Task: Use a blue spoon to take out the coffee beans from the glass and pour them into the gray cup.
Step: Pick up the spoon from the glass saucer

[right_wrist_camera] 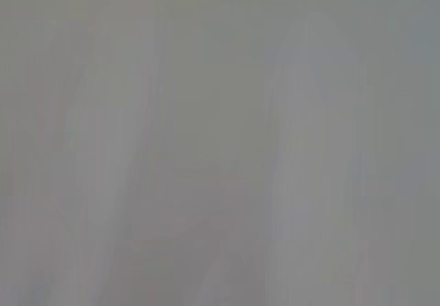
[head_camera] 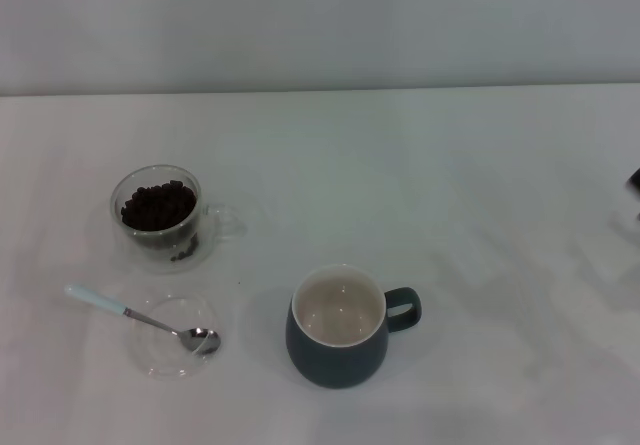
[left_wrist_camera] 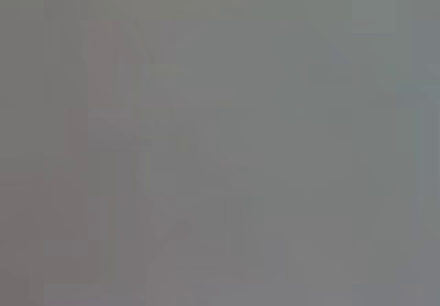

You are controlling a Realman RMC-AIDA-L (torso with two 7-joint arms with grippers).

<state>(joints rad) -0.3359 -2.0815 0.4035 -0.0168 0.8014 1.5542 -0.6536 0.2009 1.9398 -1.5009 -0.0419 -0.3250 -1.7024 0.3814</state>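
The glass of coffee beans stands toward the table's left edge, the blue spoon on a clear dish before it, the gray cup mid-front. A dark tip shows at the right edge; neither gripper's state can be told.

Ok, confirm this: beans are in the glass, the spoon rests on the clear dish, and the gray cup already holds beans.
Wrong on the last point. The head view shows the gray cup empty; the coffee beans are in the glass, and the blue spoon rests on the clear dish.
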